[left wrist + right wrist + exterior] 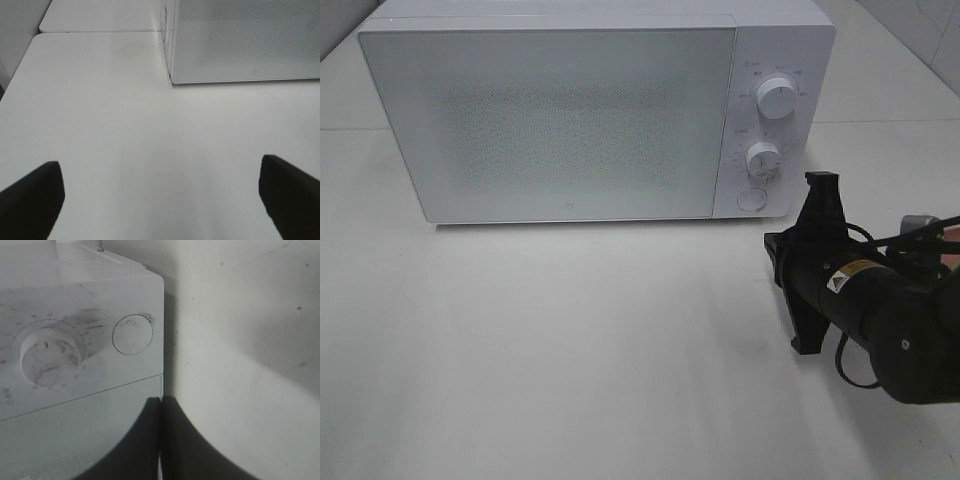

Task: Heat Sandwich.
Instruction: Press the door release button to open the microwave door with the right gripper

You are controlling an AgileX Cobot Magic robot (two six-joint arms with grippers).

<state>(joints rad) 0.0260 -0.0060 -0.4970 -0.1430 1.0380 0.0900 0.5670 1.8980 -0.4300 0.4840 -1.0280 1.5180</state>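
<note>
The sandwich is out of view. The white microwave stands at the back of the table with its door closed. In front of its lower right corner my right gripper is turned on its side, fingers pointing at the control panel. The right wrist view shows this gripper shut on nothing, close to the round button and the lower dial. My left gripper is open over bare table, left of the microwave's front corner, with nothing between its fingers.
Two dials and the round button sit on the microwave's right panel. A white tabletop spreads in front. A seam to a second table runs behind on the left.
</note>
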